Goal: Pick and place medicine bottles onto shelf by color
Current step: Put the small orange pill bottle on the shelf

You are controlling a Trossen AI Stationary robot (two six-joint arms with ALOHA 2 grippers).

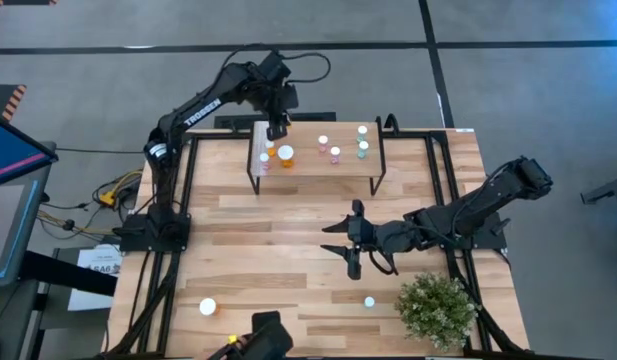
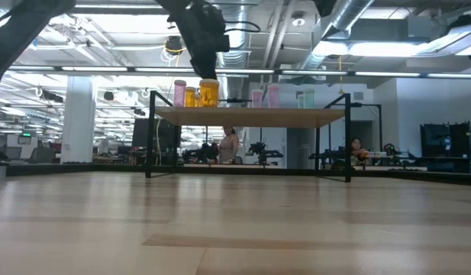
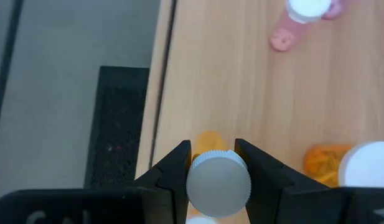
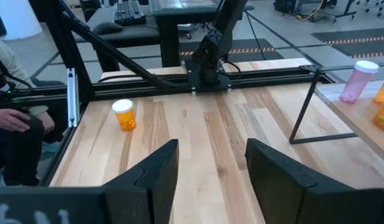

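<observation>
The shelf [image 1: 318, 170] stands at the table's far side and carries orange, pink and teal medicine bottles. A large orange one [image 1: 285, 155] stands near its left end. My left gripper [image 1: 278, 126] hovers over that end, shut on a small orange bottle [image 3: 208, 140], which the gripper hides in the high view. My right gripper [image 1: 350, 240] waits open at mid-table with nothing between its fingers [image 4: 155, 171]. An orange bottle [image 1: 207, 308] and a teal bottle [image 1: 369, 301] stand on the table near its front edge. My left gripper pinches the small orange bottle's white cap [image 3: 218, 182] between its two fingers, one on each side. The fingers slant down from above. The bottle hangs upright under them over the shelf's left end; whether its base rests on the shelf top, I cannot tell.
A potted plant [image 1: 436, 308] stands at the near right corner. A pink bottle [image 3: 307, 9] and the large orange bottle [image 3: 360, 163] stand close to the held one. People sit in the room beyond the table [image 4: 8, 93].
</observation>
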